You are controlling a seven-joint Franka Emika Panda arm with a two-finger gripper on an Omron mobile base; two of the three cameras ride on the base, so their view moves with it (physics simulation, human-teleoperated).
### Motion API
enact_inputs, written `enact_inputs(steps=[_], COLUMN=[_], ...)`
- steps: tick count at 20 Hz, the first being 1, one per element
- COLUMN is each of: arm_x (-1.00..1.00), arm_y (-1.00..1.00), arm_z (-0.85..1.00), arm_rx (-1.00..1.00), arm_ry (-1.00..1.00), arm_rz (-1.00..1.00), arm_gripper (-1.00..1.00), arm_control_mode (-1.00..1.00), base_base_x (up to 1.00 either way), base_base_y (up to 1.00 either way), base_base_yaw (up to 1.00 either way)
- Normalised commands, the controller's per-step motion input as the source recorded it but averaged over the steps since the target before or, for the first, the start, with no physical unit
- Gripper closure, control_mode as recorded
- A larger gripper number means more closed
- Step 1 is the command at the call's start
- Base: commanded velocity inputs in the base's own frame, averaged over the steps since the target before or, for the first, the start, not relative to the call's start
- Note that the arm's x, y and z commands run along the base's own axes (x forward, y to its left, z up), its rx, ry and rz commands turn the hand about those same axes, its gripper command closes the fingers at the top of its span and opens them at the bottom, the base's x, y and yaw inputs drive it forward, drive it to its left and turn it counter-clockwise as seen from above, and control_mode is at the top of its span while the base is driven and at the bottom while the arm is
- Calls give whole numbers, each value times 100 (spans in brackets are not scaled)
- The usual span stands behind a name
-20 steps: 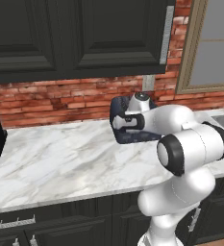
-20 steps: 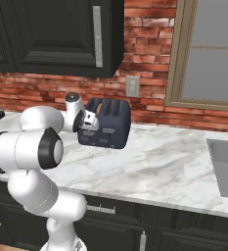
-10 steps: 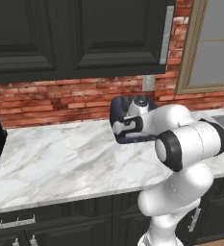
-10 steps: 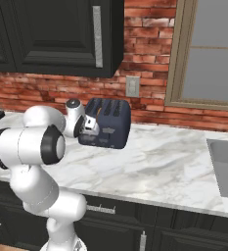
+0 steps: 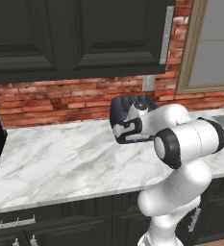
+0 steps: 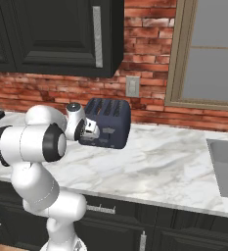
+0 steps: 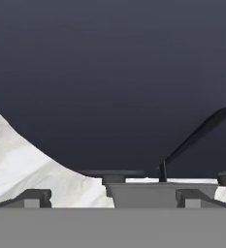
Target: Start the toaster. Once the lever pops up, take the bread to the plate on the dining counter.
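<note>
— Where is the toaster?

— Dark navy toaster (image 6: 105, 122) standing on the white marble tabletop (image 6: 149, 166), near its back edge, against the red brick wall (image 6: 149, 98) and just below a wall outlet (image 6: 132, 86). Slots on top visible from the right base view; a sliver of bread just visible, sunk down in a left one.

— And the gripper?

— Gripper (image 6: 89, 128) level with the toaster's near end, pressed up close to the dark body. Jaws spread wide, grasping nothing. In the hand view, the navy side of the toaster looming right ahead, a strip of marble at lower left, finger tips (image 7: 33, 197) apart at the bottom. Whether touching the lever, impossible to tell.

— Which step, then?

— Looks like the very first one: starting the toaster. Lever already pushed down.

— Next move?

— Probably waiting for the pop before going for the bread.
</note>
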Motion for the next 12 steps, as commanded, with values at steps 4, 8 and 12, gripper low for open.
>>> enact_inputs(steps=[4, 8, 12], arm_x=[0, 0, 0], arm_y=[0, 0, 0], arm_z=[-21, -16, -18], arm_rx=[0, 0, 0], arm_ry=[0, 0, 0], arm_rz=[0, 0, 0], arm_gripper=[-100, -100, -100], arm_control_mode=[-100, -100, -100], base_base_x=[0, 0, 0], base_base_y=[0, 0, 0], base_base_yaw=[0, 0, 0])
